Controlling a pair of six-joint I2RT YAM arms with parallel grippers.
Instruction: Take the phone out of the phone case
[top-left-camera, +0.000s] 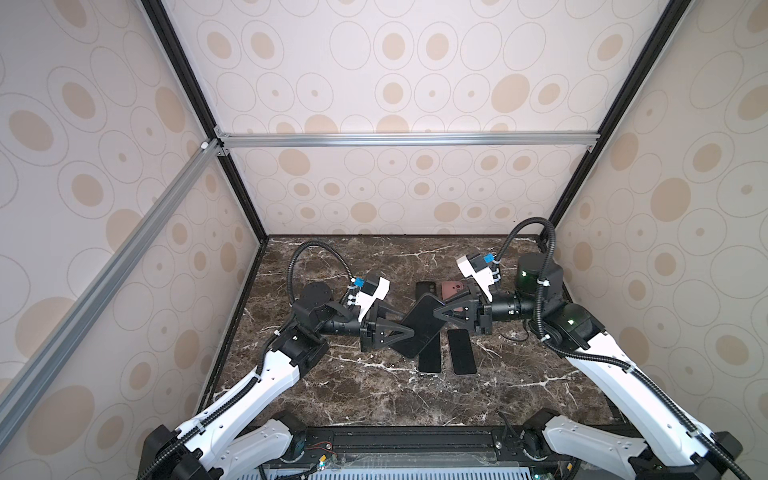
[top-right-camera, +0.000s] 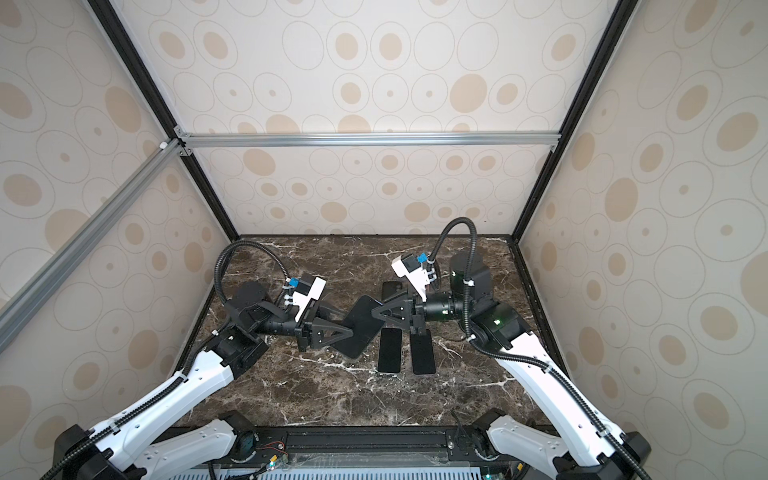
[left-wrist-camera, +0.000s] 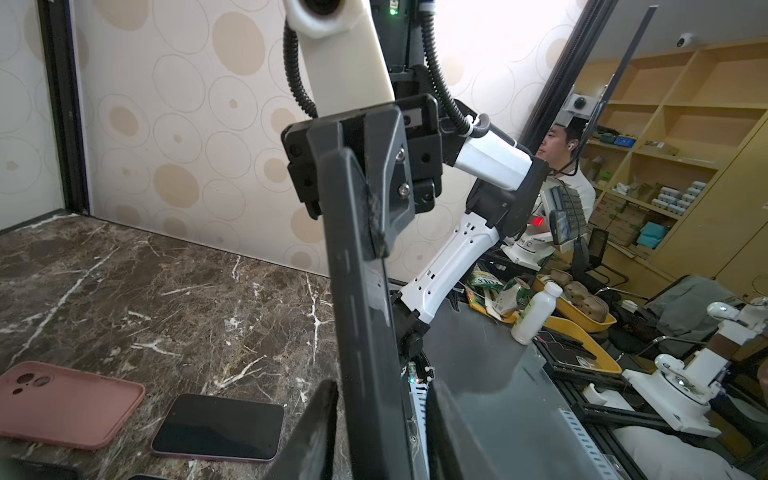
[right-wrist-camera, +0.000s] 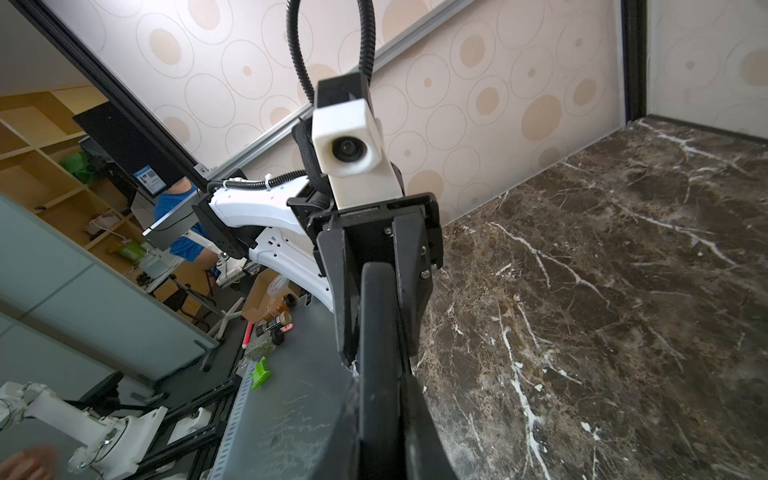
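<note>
One phone (top-left-camera: 422, 325) sits clamped in right claw (top-left-camera: 437, 311), loosely straddled by left claw (top-left-camera: 409, 332).

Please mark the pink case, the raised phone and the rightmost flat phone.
pink case (left-wrist-camera: 70, 407): left wrist view, middle of its pink surface.
raised phone (top-left-camera: 424, 334): a top view, centre of its dark face.
rightmost flat phone (top-left-camera: 461, 352): a top view, screen centre.

Soft, even light fills both top views, leaving only faint shadows on the dark worktop (top-left-camera: 374, 399), with wide-lens stretching toward the edges, while in the left wrist view glare whitens the wall (left-wrist-camera: 498, 37) and the nearest parts blur.
</note>
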